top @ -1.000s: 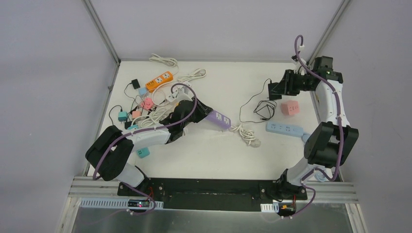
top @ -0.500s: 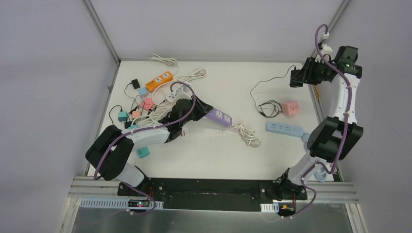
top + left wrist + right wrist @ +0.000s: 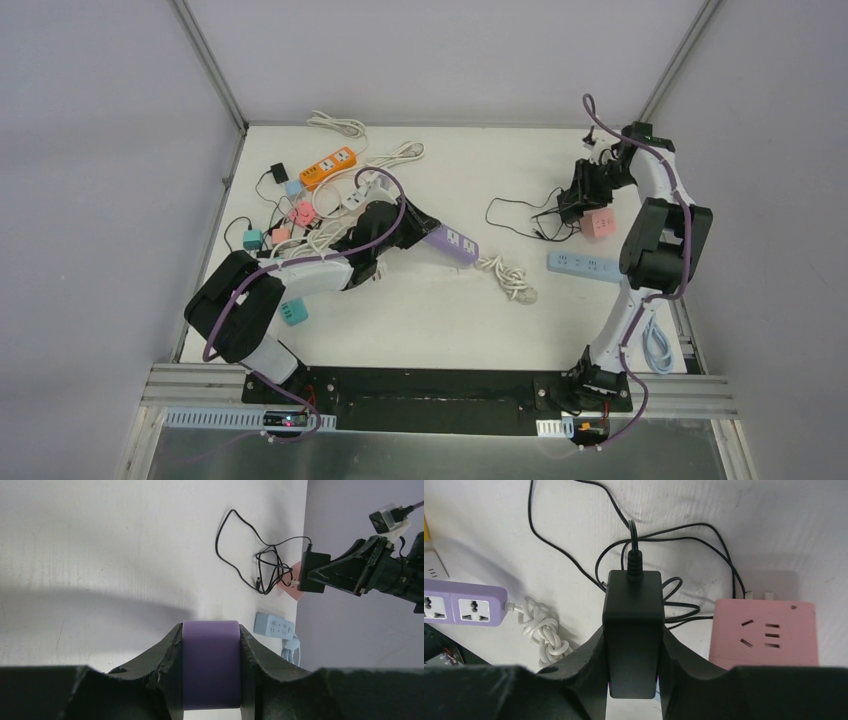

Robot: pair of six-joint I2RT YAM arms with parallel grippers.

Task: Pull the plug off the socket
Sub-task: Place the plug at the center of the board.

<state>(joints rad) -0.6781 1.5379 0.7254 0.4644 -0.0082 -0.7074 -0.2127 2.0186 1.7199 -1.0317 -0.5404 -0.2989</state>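
Your right tool (image 3: 633, 636) is pinching the black plug (image 3: 633, 602) by its two long sides, one finger on each side. You can see the thin black cord (image 3: 574, 562) coming out of the plug's far end and lying in loose loops on the white table (image 3: 470, 320). The plug is not stuck in any socket. In the right wrist view, the pink socket block (image 3: 764, 632) lies flat on the table just to the right of the plug, with its holes facing up. In the left wrist view, the plug sits at the tip of the tool with the pink block showing behind it. You cannot tell there if the plug touches the table.

Your left tool (image 3: 211, 647) is pinching the end of the purple power strip (image 3: 211, 672), with one black finger pressed on each side. In the top view the strip lies near the middle of the table. Its white cord (image 3: 508, 276) is in a knotty bundle just beside its far end.

A blue power strip (image 3: 585, 265) lies on the table near the pink block, on the side closer to the arm bases. Over on the left side of the table you have a heap of other things: an orange power strip (image 3: 328, 167), a small teal block (image 3: 253, 239) and more white cords (image 3: 398, 154) all mixed up
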